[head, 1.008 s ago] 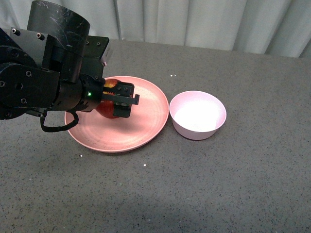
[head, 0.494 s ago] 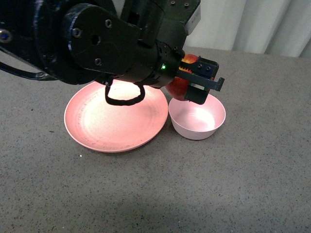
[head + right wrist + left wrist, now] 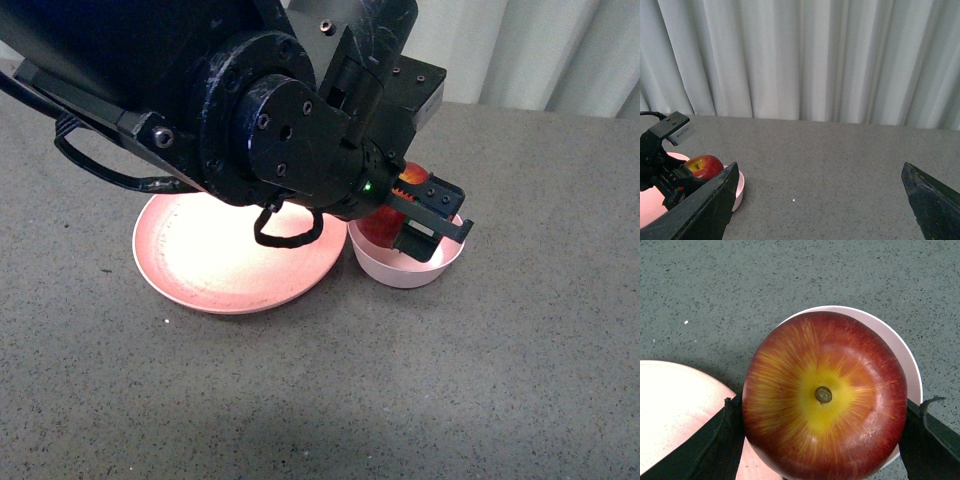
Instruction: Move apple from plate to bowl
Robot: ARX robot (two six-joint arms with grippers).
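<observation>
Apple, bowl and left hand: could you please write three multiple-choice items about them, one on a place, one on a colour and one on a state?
1. Where is the apple?
A. On the plate
B. On the bare table
C. Over the bowl

2. What colour is the patch around the apple's stem?
A. Yellow
B. Green
C. White

3. What is the state of the left hand?
A. Open and empty
B. Shut on the apple
C. Shut on the bowl's rim

Answers:
1 C: in the left wrist view the bowl's rim frames the apple, and the plate lies off to one side.
2 A: the skin around the stem is yellow and turns red further out.
3 B: its dark fingers press on two opposite sides of the apple.
</observation>
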